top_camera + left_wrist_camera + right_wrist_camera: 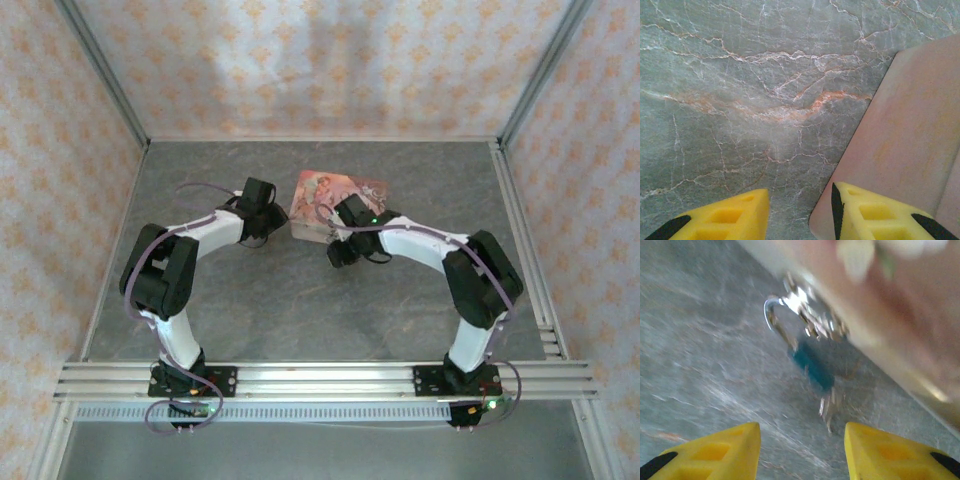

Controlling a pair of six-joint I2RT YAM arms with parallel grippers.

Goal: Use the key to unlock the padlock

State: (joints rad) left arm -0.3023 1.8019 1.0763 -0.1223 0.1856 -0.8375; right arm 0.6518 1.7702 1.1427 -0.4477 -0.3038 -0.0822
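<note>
Two yellow fingers point(725, 450) of the right gripper point(802, 437) stand apart at the bottom of the right wrist view, clamped on nothing. Just above the gap, mid-frame, lies the blue padlock point(812, 366), its shackle hooked through the clasp of the pink tin point(900, 325) at upper right. The key point(829, 409), blurred, sticks out of its lower end. The left gripper point(800, 202) also has its fingers point(732, 216) apart and empty over the stone table point(740, 100), the right-hand one overlapping the tin's edge.
</note>
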